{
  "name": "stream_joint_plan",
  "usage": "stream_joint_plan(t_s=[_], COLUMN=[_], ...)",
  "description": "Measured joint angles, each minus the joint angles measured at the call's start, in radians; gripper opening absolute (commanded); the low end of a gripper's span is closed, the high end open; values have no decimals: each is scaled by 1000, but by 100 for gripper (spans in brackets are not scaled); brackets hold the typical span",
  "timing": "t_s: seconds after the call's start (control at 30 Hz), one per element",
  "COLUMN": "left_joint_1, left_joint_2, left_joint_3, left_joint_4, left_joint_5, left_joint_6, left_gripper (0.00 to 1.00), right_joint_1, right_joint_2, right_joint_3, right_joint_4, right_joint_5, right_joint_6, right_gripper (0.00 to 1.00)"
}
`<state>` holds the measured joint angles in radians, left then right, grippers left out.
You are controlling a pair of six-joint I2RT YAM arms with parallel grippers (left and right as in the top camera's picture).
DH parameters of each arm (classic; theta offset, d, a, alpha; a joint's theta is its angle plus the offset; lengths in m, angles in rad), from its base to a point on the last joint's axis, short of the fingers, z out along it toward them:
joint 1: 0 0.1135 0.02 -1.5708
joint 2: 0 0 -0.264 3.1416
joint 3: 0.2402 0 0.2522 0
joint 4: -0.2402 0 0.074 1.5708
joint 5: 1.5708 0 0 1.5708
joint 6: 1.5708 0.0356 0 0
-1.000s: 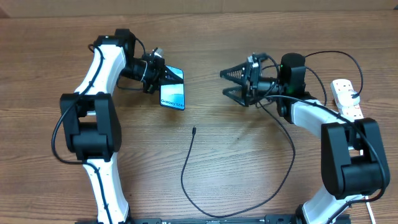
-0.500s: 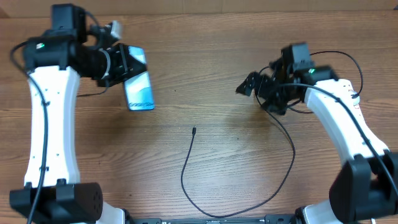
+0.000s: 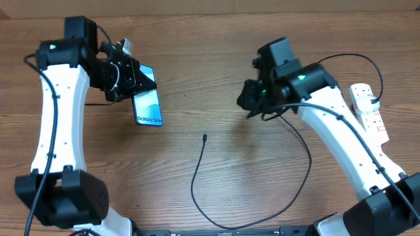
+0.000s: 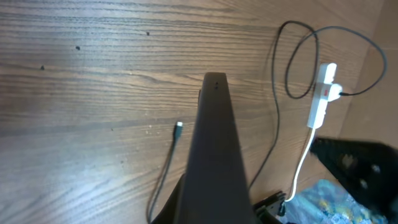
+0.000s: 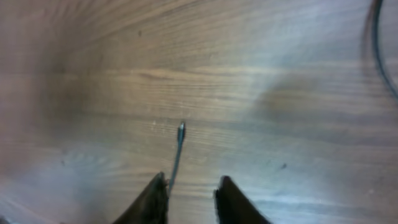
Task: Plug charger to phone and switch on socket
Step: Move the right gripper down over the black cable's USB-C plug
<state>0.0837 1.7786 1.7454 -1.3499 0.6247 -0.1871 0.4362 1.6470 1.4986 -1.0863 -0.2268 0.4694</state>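
left hand (image 3: 133,82): clenched on the top end of the phone (image 3: 148,107), holding it over the left part of the desk (image 3: 216,59). Looks lifted off the wood rather than lying on it.
phone: screen is lit light blue and faces up at the overhead cam, with the "Galaxy S24" text at the end farthest from the hand. On the left wrist cam the phone (image 4: 214,149) is just a dark edge-on slab down the middle of the shot.
right hand (image 3: 248,99): released. On its own cam the fingers (image 5: 154,198) are spread and nothing is pinched between them. It points down at the desk, over right of centre.
connector tip (image 3: 205,137): lying loose on the wood in the middle, nearer the front edge than both hands and well apart from the phone — neither hand is touching it. On the right wrist cam the connector tip (image 5: 181,129) sits just ahead of the open fingers, with the thin cable running back toward them.
charger (image 3: 194,174): the black cable drops from the tip toward the front edge of the desk, sweeps right in a big loop, then climbs back up under the right arm.
socket (image 3: 369,108): white strip at the far right edge of the desk, well away from the phone, with a bit of red on it and something black plugged in. The left wrist cam catches the socket (image 4: 318,102) too, small and in the distance, with its white cord (image 4: 303,165) trailing off.
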Motion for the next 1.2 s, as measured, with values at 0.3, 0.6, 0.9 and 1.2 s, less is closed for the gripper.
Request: stream_joint_plan(t_s=[0.3,0.6,0.9,1.2], left_joint_1=[0,8,41,42], left_joint_2=[134,214,221,221], left_joint_3=[-68,-77,-77,-77], left_joint_4=[51,72,78,82], left_joint_5=[-1,-1,-2,-4], left_joint_6=[-3,-5,-5,-5], left_gripper=[4,4,4,4], right_joint_1=[231,305,377,325], right_joint_2=[111,333,453,466], right_joint_3=[-1,-3,-3,-2], right_joint_4=[5,32,106,16], right_joint_5=[151,175,175,247], right_joint_6=[233,328,365,362], right_gripper=[30,47,37,4])
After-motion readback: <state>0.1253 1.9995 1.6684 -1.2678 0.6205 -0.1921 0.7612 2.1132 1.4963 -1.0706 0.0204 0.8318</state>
